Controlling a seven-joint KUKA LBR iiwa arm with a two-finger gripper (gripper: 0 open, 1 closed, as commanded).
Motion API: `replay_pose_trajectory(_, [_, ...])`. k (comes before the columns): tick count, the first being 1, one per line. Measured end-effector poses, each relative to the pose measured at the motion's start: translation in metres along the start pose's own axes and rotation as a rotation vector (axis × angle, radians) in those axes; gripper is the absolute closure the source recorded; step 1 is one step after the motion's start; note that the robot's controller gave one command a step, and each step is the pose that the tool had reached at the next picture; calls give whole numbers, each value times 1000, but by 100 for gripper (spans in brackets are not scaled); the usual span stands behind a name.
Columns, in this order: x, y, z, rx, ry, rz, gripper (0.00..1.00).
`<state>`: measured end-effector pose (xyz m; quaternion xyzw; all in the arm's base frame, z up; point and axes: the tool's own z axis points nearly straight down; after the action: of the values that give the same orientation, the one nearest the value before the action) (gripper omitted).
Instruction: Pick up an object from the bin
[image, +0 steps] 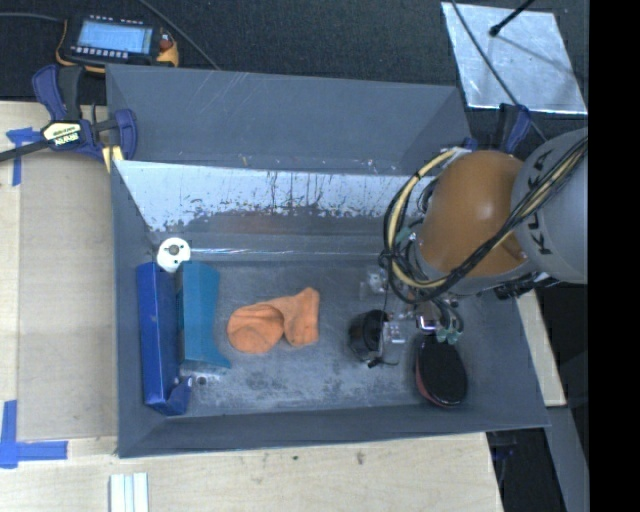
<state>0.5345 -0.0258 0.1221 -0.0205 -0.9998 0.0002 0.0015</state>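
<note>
The gripper (398, 328) is seen low over the right part of the grey metal bin (290, 120), beneath the arm's orange wrist cover (475, 205) and its looped cables (400, 215). A small black object (365, 336) lies on the bin floor just beside the gripper, on its left – whether it is touched or grasped cannot be told, since the gripper's state is hidden by the wrist hardware. A black oval object with a reddish edge (440, 373) lies just below the gripper, near the front right corner. A crumpled orange cloth (275, 322) is found mid-floor – well apart from it. A long blue box (158, 340), a teal block (200, 315) and a white round cap (173, 252) are set along the left wall.
</note>
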Motion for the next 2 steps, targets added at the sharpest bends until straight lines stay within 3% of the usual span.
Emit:
replay_pose_trajectory(1, [2,0,-18,-1,-10,57,0])
replay_pose_trajectory(2, [3,-10,34,0,-7,-73,0])
